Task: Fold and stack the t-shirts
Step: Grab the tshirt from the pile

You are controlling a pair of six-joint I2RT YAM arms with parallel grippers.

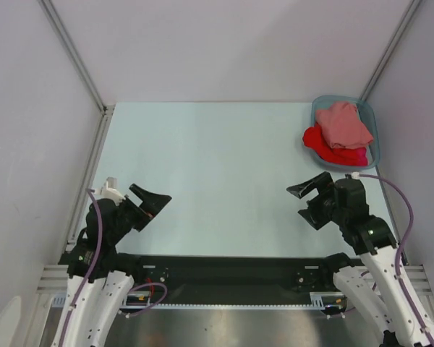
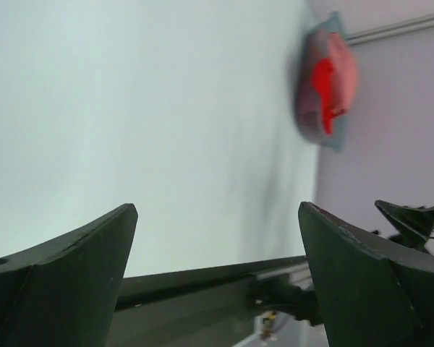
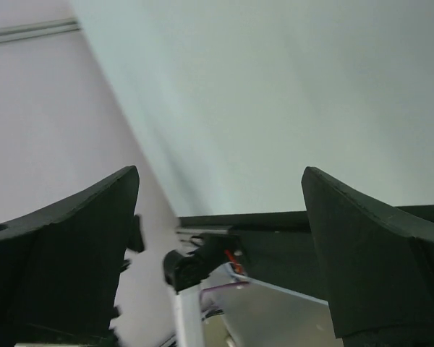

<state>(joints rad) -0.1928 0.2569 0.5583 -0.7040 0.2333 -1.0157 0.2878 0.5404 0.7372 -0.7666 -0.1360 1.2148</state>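
Note:
The t-shirts lie bunched in a bin at the table's far right: a salmon-pink one (image 1: 343, 124) on top of a brighter red one (image 1: 331, 150), which spills over the bin's near-left rim. In the left wrist view the same pile (image 2: 331, 81) shows blurred in the distance. My left gripper (image 1: 150, 202) hovers open near the table's near-left edge, nothing between its fingers (image 2: 79, 264). My right gripper (image 1: 308, 190) is open too, just in front of the bin, empty, its fingers (image 3: 362, 246) spread wide.
The translucent blue-grey bin (image 1: 374, 123) sits against the right wall. White enclosure walls with metal rails (image 1: 72, 54) border the pale table (image 1: 210, 166). A black bar (image 1: 231, 271) with the arm bases runs along the near edge.

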